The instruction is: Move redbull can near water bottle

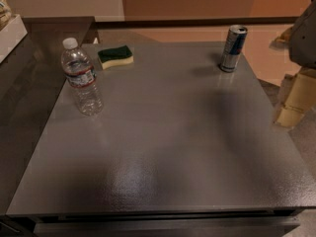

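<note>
The redbull can [233,48] stands upright near the far right corner of the grey table [168,147]. The water bottle [81,78] stands upright near the table's left edge, far from the can. My gripper [294,100] is a pale cream shape at the right edge of the view, beyond the table's right side and above the can's level. It touches neither the can nor the bottle. The grey arm [303,33] shows above it.
A green and yellow sponge [115,56] lies at the far left of the table, just behind the bottle. A dark counter [29,83] runs along the left side. A white box [10,33] sits at the far left.
</note>
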### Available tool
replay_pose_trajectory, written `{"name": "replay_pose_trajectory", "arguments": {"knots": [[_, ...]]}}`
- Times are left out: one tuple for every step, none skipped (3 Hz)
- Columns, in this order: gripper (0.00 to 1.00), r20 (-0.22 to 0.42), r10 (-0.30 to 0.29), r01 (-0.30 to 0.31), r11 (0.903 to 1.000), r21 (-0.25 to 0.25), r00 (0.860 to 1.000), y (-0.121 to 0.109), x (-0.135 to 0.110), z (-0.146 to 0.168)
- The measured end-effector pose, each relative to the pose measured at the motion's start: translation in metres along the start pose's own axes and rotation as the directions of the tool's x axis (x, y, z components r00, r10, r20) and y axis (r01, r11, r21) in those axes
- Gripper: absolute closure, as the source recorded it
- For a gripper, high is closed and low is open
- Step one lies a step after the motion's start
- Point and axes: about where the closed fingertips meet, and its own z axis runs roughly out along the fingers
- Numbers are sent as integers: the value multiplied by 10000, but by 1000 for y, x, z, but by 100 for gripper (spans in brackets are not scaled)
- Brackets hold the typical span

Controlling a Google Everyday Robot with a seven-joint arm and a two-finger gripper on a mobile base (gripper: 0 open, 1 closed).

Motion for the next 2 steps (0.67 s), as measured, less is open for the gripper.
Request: {"name": "replay_pose_trajectory", "arguments": {"knots": [[0,1,0,0,10000,2,10000,0,0,0],[0,200,168,-168,9999,-39,9997,-6,0,3]]}}
